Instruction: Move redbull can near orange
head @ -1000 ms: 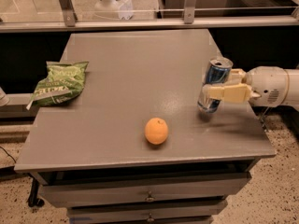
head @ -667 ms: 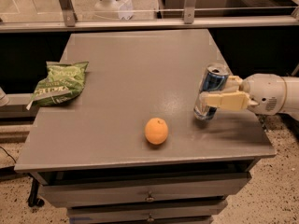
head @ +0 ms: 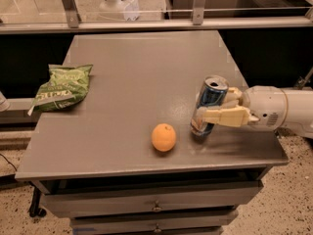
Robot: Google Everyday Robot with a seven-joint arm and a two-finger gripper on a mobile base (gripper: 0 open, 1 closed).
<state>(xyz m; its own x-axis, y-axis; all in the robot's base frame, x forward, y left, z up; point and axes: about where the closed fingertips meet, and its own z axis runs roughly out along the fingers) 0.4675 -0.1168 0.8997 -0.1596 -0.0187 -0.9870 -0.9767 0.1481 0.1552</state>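
The redbull can [head: 209, 101], blue and silver with a silver top, leans a little to the right near the front right of the grey table [head: 142, 67]. My gripper [head: 215, 107] reaches in from the right and is shut on the can, one cream finger [head: 222, 117] across its front and the other behind it. The can's base is at or just above the tabletop. The orange [head: 163, 137] lies on the table a short gap to the left of the can, near the front edge.
A green snack bag [head: 60, 88] lies at the table's left edge. Drawers [head: 156, 207] sit under the front edge. A glass rail with metal posts [head: 198, 4] runs behind the table. My white arm [head: 283, 109] overhangs the right edge.
My gripper has carried the can leftward and toward the front, closing much of the gap to the orange. The orange and the bag have not moved.
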